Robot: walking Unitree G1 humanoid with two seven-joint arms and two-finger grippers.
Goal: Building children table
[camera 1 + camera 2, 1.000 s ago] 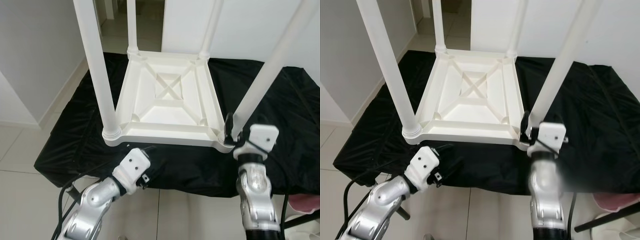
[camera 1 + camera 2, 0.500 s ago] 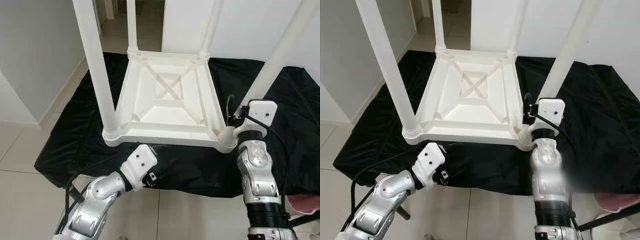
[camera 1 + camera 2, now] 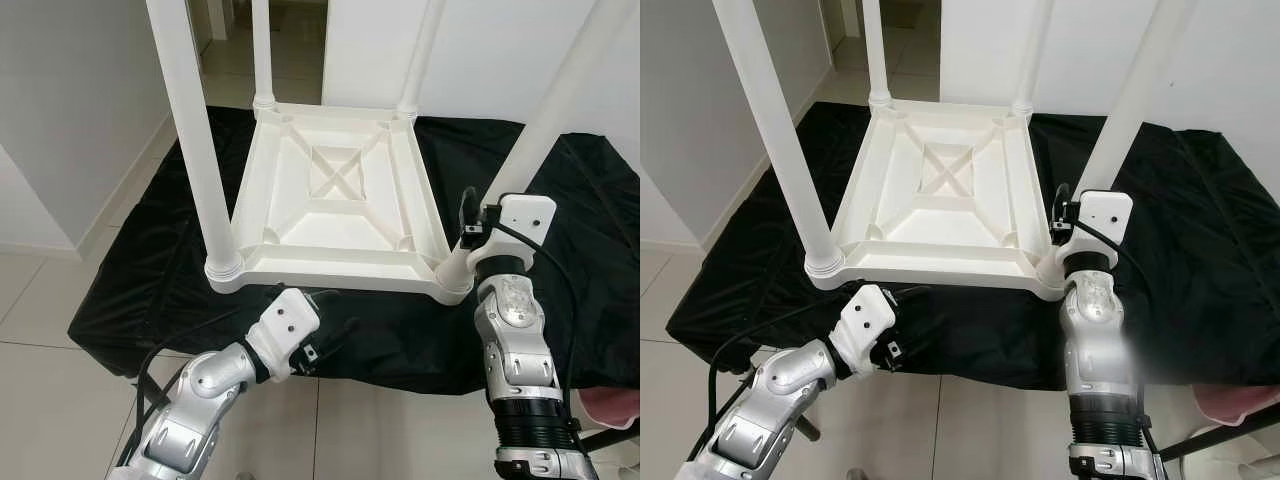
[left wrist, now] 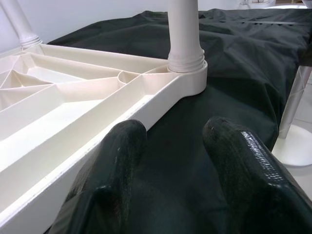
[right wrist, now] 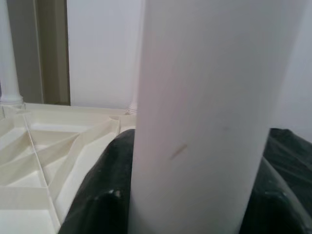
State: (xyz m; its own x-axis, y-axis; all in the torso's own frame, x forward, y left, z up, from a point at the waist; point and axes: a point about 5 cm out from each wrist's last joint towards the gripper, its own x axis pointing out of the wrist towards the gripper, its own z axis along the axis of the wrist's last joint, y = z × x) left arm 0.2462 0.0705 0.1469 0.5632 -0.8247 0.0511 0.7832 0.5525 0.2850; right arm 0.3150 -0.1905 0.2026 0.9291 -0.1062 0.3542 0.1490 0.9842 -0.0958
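A white children's table lies upside down on a black cloth, its legs pointing up. My right gripper is at the near right leg, just above its socket. In the right wrist view that leg stands between the black fingers, which press on both sides, so the gripper is shut on it. My left gripper is open, low at the cloth's front edge under the table's near rim. In the left wrist view its fingers point at the near right leg's socket.
The cloth-covered platform ends just before me, with tiled floor below and to the left. White walls and a doorway lie behind. Something pink sits low at the right. A white round foot stands on the floor.
My left gripper has moved forward and to the right, under the table's near rim. My right gripper has slid a little up the near right leg.
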